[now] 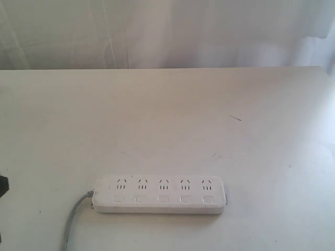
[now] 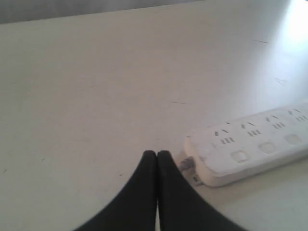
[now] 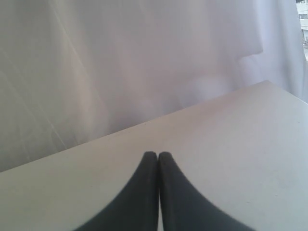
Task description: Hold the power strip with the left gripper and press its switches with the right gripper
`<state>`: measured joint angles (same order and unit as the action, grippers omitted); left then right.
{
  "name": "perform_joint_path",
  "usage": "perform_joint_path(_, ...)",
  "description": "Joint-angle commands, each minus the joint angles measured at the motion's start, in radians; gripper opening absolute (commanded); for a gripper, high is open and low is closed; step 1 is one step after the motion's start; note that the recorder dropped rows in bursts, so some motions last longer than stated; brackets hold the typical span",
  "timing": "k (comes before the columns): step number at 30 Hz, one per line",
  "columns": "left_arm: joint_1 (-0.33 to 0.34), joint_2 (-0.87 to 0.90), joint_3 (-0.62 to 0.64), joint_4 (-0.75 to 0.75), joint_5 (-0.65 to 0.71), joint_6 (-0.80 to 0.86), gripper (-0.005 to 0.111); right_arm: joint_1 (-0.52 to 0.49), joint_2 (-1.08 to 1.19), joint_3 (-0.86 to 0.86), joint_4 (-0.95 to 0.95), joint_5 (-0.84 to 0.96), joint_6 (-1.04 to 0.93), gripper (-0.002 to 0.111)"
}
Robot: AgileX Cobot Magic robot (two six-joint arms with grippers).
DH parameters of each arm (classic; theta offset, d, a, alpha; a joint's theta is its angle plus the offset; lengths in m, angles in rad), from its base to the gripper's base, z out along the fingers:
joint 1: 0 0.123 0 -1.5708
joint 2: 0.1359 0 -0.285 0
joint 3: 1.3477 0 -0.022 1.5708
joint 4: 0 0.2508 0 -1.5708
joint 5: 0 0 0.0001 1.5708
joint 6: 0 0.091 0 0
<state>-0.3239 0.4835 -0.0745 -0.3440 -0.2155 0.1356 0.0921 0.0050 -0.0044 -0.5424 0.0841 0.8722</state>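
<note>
The long white power strip (image 1: 158,194) lies flat near the table's front edge, its five switches (image 1: 163,198) in a row below the sockets and its grey cord (image 1: 73,217) trailing off its left end. The left wrist view shows the strip's cord end (image 2: 250,151) just beside my left gripper (image 2: 157,154), whose black jaws are shut with nothing between them and apart from the strip. My right gripper (image 3: 158,155) is shut too, empty, over bare table facing the curtain; the strip is out of that view. Only a dark bit of the left arm (image 1: 3,185) shows in the exterior view.
A white curtain (image 1: 167,31) hangs behind the table's far edge. The pale table (image 1: 167,120) carries a small dark scratch (image 1: 235,117) to the right of the middle. The table's right corner (image 3: 269,84) shows in the right wrist view.
</note>
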Motion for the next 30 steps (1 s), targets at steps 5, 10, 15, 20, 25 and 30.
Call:
perform_joint_path(5,0.232,-0.158,0.074,0.366,-0.015,-0.379,0.000,-0.002,-0.005,0.004,-0.009,-0.011,-0.008,0.000)
perform_joint_path(10,0.308,-0.280,0.074,0.463,0.092,-0.515,0.000,-0.002,-0.005,0.004,-0.009,-0.011,-0.008,0.000)
perform_joint_path(15,0.383,-0.410,0.074,0.469,0.263,-0.486,0.000,-0.002,-0.005,0.004,-0.009,-0.011,-0.008,0.000)
perform_joint_path(20,0.393,-0.483,0.074,0.389,0.390,-0.450,0.000,-0.002,-0.005,0.004,-0.008,-0.009,-0.008,0.000)
perform_joint_path(25,0.393,-0.483,0.074,0.286,0.434,-0.451,0.000,-0.002,-0.005,0.004,-0.005,-0.002,-0.008,0.000)
perform_joint_path(30,0.393,-0.483,0.074,0.234,0.483,-0.454,0.000,-0.002,-0.005,0.004,-0.005,-0.002,-0.008,0.000)
